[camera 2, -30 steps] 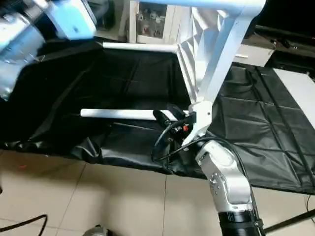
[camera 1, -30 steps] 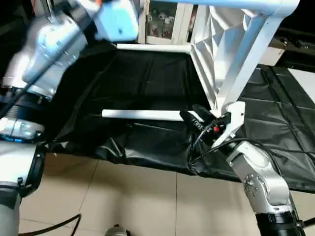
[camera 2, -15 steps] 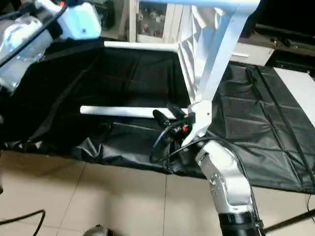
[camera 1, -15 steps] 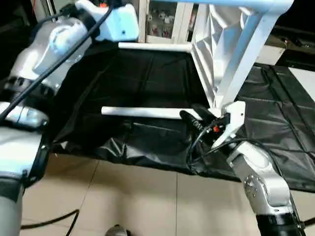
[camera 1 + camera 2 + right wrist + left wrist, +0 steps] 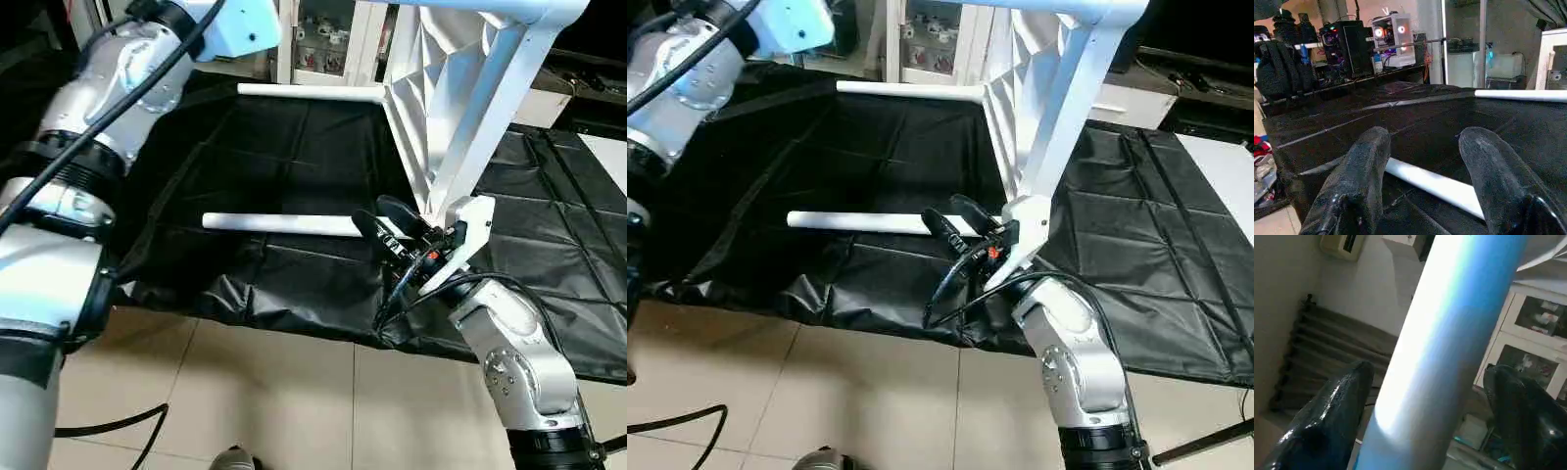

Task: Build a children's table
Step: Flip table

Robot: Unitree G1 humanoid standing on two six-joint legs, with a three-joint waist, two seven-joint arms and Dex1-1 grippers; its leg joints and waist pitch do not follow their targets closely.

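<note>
White tabletop [image 5: 431, 88] stands on edge; right gripper [image 5: 380, 219] spread around the lower leg [image 5: 279, 224], left gripper [image 5: 1425, 396] spread around the top leg [image 5: 1449, 342].

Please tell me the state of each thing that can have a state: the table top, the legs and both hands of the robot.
Tabletop: tipped up on its edge, ribbed underside facing left.
Far leg: fitted, sticking out sideways.
Near leg: also sideways above the black sheet; socket end hidden.
Top leg: between the left hand's fingers.
Left hand: around the top leg, contact unclear.
Right hand: open, over the near leg.
</note>
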